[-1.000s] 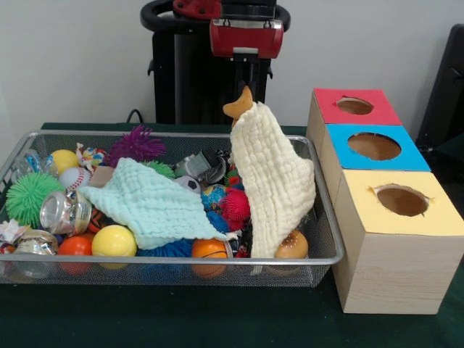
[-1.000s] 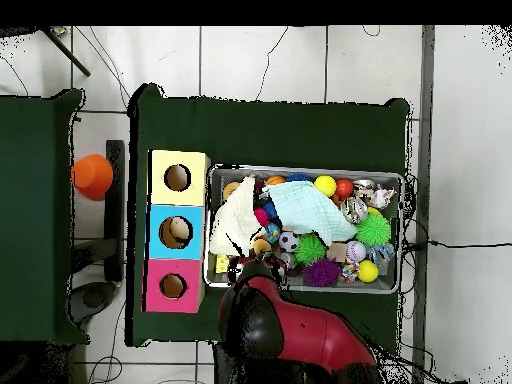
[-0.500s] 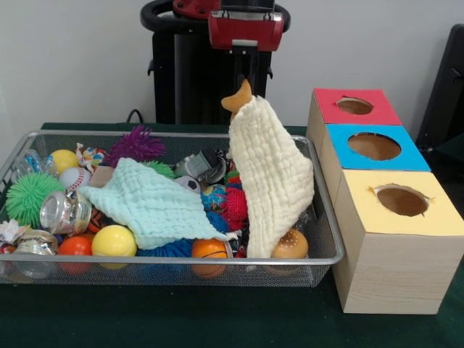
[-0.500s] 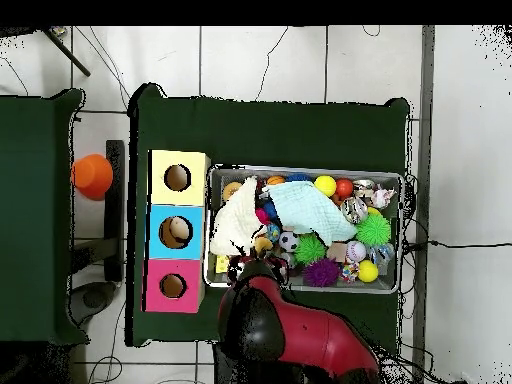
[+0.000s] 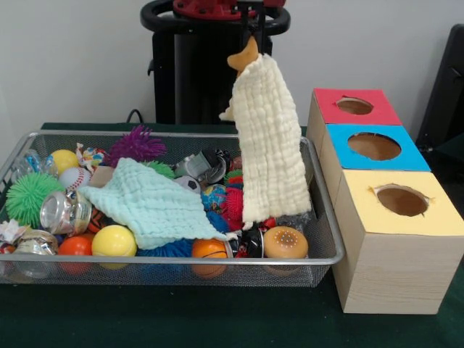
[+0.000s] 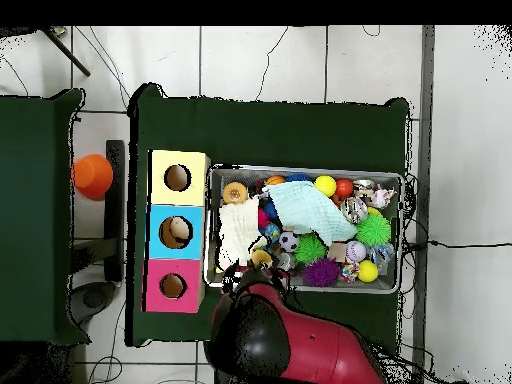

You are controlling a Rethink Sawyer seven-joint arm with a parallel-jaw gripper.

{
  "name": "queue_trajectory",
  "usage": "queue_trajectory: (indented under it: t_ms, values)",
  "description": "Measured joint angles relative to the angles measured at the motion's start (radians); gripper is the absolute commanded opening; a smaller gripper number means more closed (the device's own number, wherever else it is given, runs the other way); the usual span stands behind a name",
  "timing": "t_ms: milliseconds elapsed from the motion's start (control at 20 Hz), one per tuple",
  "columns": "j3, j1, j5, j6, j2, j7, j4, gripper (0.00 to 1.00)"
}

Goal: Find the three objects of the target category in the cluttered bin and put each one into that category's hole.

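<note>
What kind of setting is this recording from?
Probably a robotics lab test bench: a wire bin crammed with toys on a green-covered table, a wooden sorting box with three coloured holes, and cables across the tiled floor.

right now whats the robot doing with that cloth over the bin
The gripper holds the cream cloth by one corner, so it hangs over the right end of the wire bin, its lower edge just above the toys. A small tan piece sticks out at the pinched corner. A mint cloth lies over the toys in the bin's middle. The red, blue and yellow boxes with holes stand beside the bin.
</note>
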Motion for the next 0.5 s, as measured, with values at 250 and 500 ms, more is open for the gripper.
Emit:
queue_trajectory:
  t_ms: [250, 500]
  values:
    - [0.000, 0.005, 0.001, 0.031, -0.033, 0.000, 0.000, 0.00]
    - [0.000, 0.010, 0.003, 0.031, -0.051, 0.000, -0.001, 0.00]
